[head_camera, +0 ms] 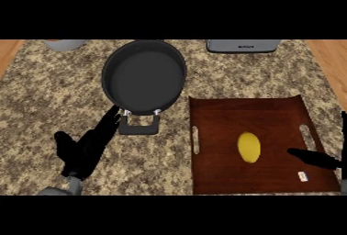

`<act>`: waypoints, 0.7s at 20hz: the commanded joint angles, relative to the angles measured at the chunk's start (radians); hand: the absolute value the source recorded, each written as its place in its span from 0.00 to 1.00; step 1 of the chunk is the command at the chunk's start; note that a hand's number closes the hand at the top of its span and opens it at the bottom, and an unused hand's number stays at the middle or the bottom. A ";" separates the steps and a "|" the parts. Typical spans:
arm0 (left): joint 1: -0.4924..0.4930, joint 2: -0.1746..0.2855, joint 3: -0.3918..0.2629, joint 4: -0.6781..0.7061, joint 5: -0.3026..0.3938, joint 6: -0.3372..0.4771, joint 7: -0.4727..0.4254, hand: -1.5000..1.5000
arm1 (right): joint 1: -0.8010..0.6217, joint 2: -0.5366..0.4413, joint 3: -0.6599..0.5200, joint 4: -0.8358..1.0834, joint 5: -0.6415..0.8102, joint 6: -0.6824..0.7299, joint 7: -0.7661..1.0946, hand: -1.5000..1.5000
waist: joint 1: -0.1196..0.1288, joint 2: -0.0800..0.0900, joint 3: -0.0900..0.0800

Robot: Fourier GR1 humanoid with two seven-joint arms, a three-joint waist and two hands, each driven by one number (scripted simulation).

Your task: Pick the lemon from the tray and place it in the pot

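A yellow lemon (249, 147) lies near the middle of the dark wooden tray (224, 114) at the right of the counter. A dark grey pot (143, 75) with nothing inside stands to the upper left of the tray, its handle pointing toward me. My right hand (313, 158) comes in from the right edge, and only a finger or thumb shows over the tray, a short way right of the lemon and apart from it. My left hand (85, 149) rests open at the lower left, fingers straight, their tips close beside the pot's handle.
A grey appliance (243, 45) sits at the back right edge of the counter. A pale grey round object (65, 44) shows at the back left. The granite counter (41, 101) ends in wood at both sides.
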 commanded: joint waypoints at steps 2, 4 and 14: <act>-0.013 0.009 0.010 -0.082 0.057 -0.038 0.061 0.50 | 0.039 0.025 0.160 -0.015 0.299 -0.152 0.255 0.00 | 0.032 -0.013 0.005; -0.038 -0.013 0.008 -0.049 0.056 -0.027 0.076 0.50 | 0.035 0.028 0.235 -0.118 0.399 -0.123 0.413 0.00 | 0.017 -0.014 0.004; -0.009 -0.008 0.031 -0.072 0.063 -0.042 0.069 0.50 | -0.081 -0.006 0.308 -0.659 0.440 0.366 1.119 0.00 | 0.007 -0.018 0.005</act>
